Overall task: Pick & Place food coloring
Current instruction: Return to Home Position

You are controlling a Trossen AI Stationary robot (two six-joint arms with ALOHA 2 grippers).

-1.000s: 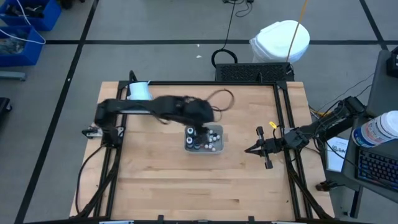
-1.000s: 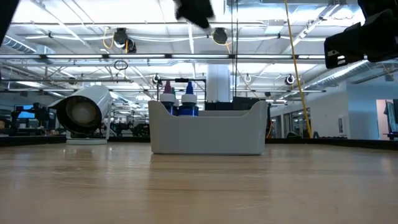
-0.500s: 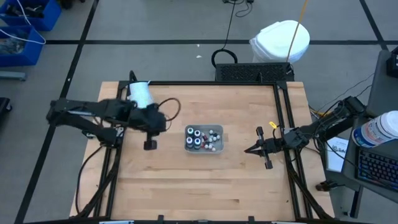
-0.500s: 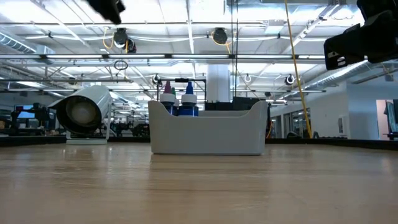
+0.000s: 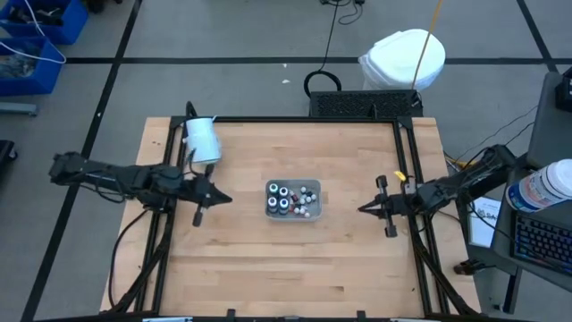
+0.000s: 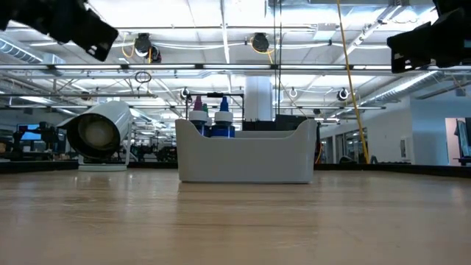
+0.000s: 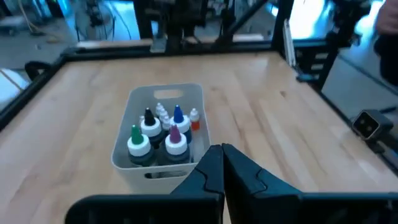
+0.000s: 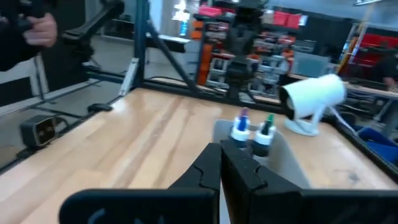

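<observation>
The food coloring [image 5: 291, 199] is a cluster of small bottles with white collars and coloured tips [image 7: 158, 134]. They stand upright on their bases inside a pale grey tray [image 5: 315, 215] at the table's middle. My left gripper [image 5: 225, 199] hovers shut at the tray's left, pointing at it, with a gap between them. My right gripper [image 5: 361, 209] hovers shut at the tray's right, also pointing at it. In the low view the bottle tips [image 6: 211, 112] show above the tray's wall [image 6: 243, 158].
A white cylinder on a small stand [image 5: 202, 139] lies on its side near the table's far left corner. Black frame rails [image 5: 159, 224] run along the table's left and right sides. Bare wood [image 5: 286, 268] lies between the tray and the near edge.
My left gripper has drawn back from above the tray toward the table's left edge and come lower. It has tipped from pointing steeply down to nearly level. The tray and bottles have stayed put.
</observation>
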